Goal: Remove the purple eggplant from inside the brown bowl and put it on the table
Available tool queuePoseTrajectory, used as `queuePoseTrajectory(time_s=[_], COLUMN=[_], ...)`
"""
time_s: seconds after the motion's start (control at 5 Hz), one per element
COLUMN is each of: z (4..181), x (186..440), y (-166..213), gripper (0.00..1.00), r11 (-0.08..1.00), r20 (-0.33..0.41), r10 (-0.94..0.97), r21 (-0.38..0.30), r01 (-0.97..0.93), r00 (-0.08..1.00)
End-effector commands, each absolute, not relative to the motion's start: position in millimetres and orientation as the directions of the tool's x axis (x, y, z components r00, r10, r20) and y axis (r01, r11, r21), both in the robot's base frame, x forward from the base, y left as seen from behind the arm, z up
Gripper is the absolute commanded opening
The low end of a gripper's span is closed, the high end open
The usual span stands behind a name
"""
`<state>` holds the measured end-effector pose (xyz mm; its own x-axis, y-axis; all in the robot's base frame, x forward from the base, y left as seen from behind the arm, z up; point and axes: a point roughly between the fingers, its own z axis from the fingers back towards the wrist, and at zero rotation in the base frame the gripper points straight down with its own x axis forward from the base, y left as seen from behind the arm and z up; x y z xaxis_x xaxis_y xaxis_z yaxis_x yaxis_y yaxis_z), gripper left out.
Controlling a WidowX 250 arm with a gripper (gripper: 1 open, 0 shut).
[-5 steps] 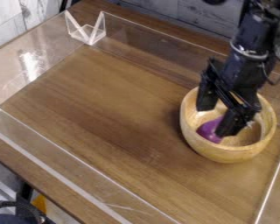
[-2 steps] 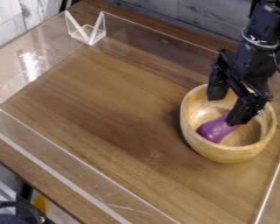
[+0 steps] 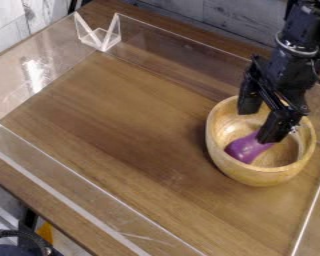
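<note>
One purple eggplant (image 3: 248, 148) inside brown bowl (image 3: 271, 174); fingers (image 3: 263, 131) apart above it; no writing readable.

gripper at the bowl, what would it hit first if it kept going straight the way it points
Probably the inside of the brown bowl, close beside the purple eggplant; depth is hard to judge here, so the eggplant itself might come first.

Looks like smooth wood with a soft sheen: the bowl (image 3: 260, 176), thick-rimmed. Also wood by the look, flat and grained, faintly satin: the table (image 3: 116, 125). Glossy and smooth, like plastic: the eggplant (image 3: 248, 147). Clear, shiny plastic along the left: the wall (image 3: 40, 60). Dark and mostly matt: the hand (image 3: 270, 112).
</note>
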<state>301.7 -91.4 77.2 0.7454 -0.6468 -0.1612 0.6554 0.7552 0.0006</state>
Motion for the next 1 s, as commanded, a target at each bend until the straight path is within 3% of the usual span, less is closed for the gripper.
queuePoseTrajectory(time_s=[0.0,0.4,0.8], z=[86.0,78.4,52.3], x=[307.4,307.3,303.6], y=[-86.7,-91.1,-95.1], gripper=[1.0,1.0,1.0], r11=[0.733,0.739,0.775], r20=[-0.105,-0.101,-0.103], r10=[-0.675,-0.67,-0.63], r21=[0.02,0.006,-0.016], r01=[0.68,0.674,0.632], r00=[0.73,0.735,0.769])
